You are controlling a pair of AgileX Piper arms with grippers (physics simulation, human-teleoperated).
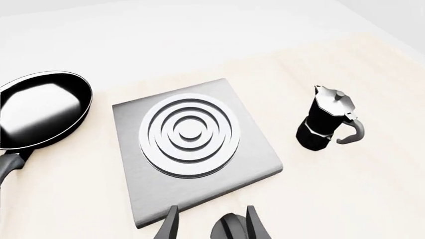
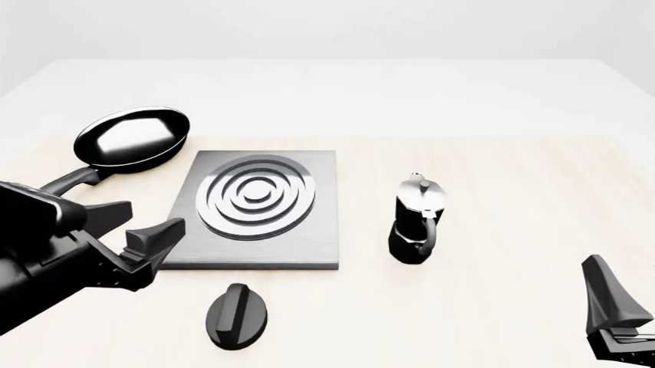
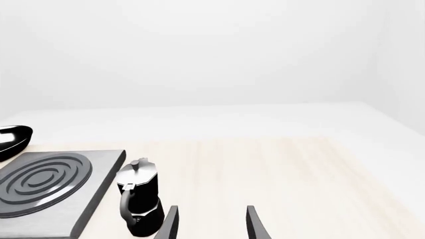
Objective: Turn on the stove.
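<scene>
The stove (image 2: 317, 230) is a flat grey metal slab with a ringed silver burner (image 2: 256, 198), lying at the table's middle. Its black ridged knob (image 2: 238, 316) lies apart on the wood, just in front of the slab. My left gripper (image 2: 156, 215) hangs open beside the slab's front left corner, up and to the left of the knob. In the left wrist view the stove (image 1: 133, 164) fills the middle and the knob (image 1: 229, 229) peeks in between the open left gripper's (image 1: 211, 226) fingers. My right gripper (image 3: 211, 224) stands open at the front right, far from the stove (image 3: 99, 194).
A black frying pan (image 2: 133, 136) sits behind the slab's left corner, its handle pointing toward my left arm. A black-and-silver moka pot (image 2: 418, 222) stands upright right of the slab. Bare wood lies between the pot and my right gripper (image 2: 614, 314).
</scene>
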